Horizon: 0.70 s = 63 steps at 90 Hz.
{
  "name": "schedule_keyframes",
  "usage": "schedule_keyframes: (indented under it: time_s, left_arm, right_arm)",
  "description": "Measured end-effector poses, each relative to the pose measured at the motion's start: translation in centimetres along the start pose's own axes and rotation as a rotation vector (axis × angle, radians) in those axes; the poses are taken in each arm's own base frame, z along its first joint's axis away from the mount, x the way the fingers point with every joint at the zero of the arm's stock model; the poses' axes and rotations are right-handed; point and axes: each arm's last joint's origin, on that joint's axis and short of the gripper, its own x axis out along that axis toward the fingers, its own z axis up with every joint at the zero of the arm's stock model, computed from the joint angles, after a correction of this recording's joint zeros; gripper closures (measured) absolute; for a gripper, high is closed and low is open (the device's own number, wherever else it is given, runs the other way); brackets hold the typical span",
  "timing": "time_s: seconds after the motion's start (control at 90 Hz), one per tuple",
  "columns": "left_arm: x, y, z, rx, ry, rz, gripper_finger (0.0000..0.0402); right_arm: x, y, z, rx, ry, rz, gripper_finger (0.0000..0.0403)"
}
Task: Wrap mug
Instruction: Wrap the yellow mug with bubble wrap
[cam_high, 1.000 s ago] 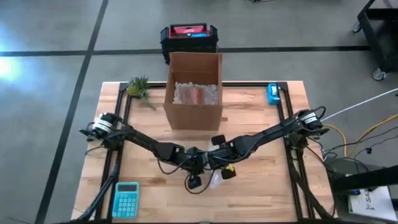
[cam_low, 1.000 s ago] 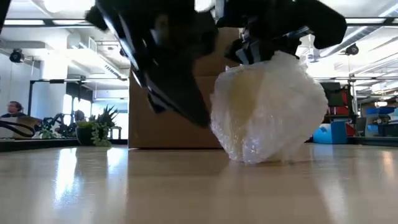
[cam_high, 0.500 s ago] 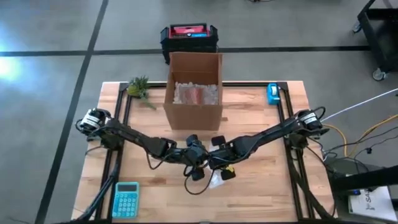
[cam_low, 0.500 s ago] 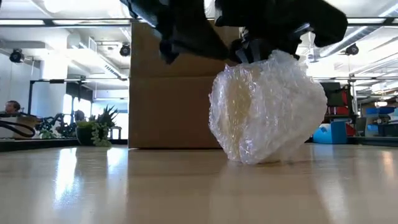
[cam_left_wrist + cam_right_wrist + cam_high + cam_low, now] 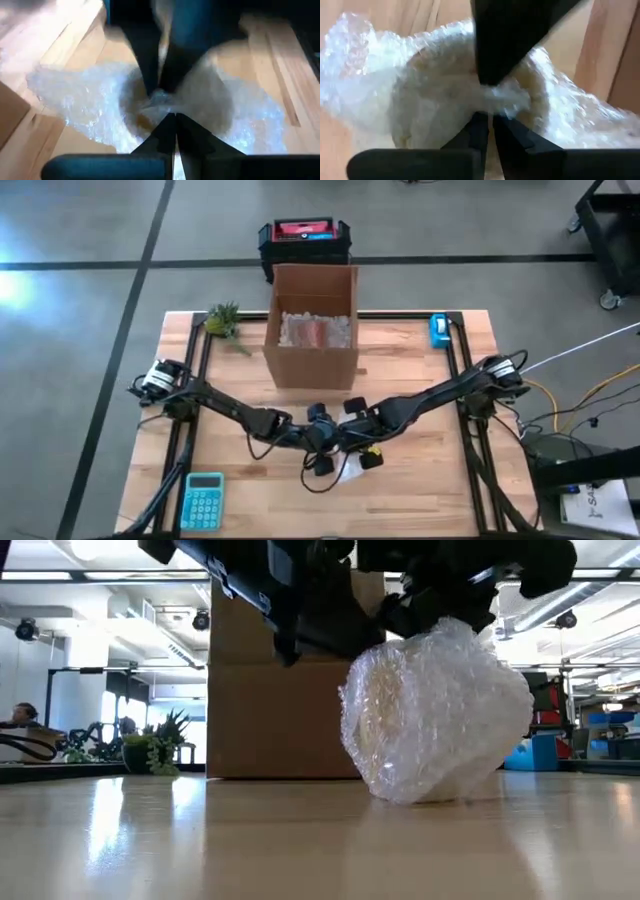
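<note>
I've got both arms meeting at centre of the table (image 5: 420, 480) in the high view. The mug, wrapped in bubble wrap (image 5: 435, 715), sits on the wood just below centre of that frame, in front of the cardboard box (image 5: 311, 330). In the low view the bundle fills the centre-right, resting on the tabletop w/ the box behind it.

Left gripper (image 5: 173, 117) is down on top of the bundle, fingers pinched together on a tuft of wrap. Right gripper (image 5: 490, 120) is right beside it, fingers also nearly closed, nipping a fold of wrap at the top. The other arm's dark finger shows just ahead in each wrist view.

Blue calculator (image 5: 203, 500) sits lower left, small plant (image 5: 224, 320) upper left, blue tape dispenser (image 5: 439, 330) upper right.
</note>
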Motion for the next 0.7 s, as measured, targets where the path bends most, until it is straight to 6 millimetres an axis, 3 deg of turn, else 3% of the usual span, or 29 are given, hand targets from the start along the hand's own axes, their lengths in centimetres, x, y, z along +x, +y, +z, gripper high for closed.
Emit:
schedule_keyframes:
  time_s: [0.211,0.356,0.567,0.7]
  left_arm:
    - [0.0,0.0,0.1,-0.004,-0.006,-0.002,0.0402]
    - [0.0,0.0,0.1,-0.005,-0.007,-0.002,0.0402]
    - [0.0,0.0,0.1,-0.005,-0.007,-0.003,0.0402]
    - [0.0,0.0,0.1,-0.007,-0.012,-0.003,0.0402]
  right_arm:
    - [-2.9,-0.3,0.0,0.022,-0.053,0.009,0.0384]
    - [-4.1,-0.1,0.0,0.068,-0.089,0.121,0.0384]
    - [-1.0,0.9,-0.1,0.046,-0.015,0.130,0.0384]
    - [1.8,0.7,-0.1,0.022,0.053,0.008,0.0384]
